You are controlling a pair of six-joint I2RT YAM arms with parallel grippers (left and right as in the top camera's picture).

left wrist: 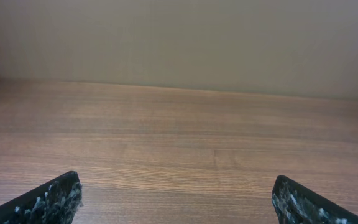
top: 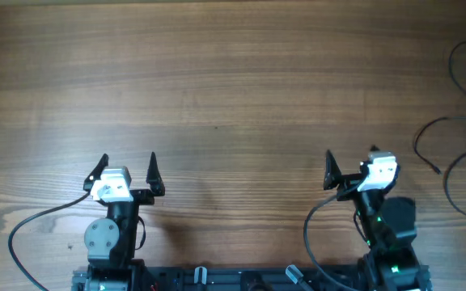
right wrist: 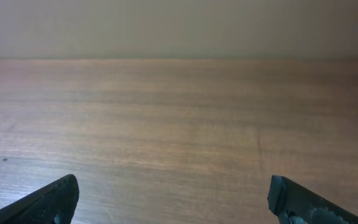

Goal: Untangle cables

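Reaching with the right arm for the cables, lying loose at the table's far right edge, well apart from both wide-open, empty jaws, could nudge strands overboard or pinch several together, tightening the tangle.

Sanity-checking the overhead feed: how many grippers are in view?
2. The left black two-finger gripper is at lower left, the right gripper at lower right; both open, empty. None appears hidden.
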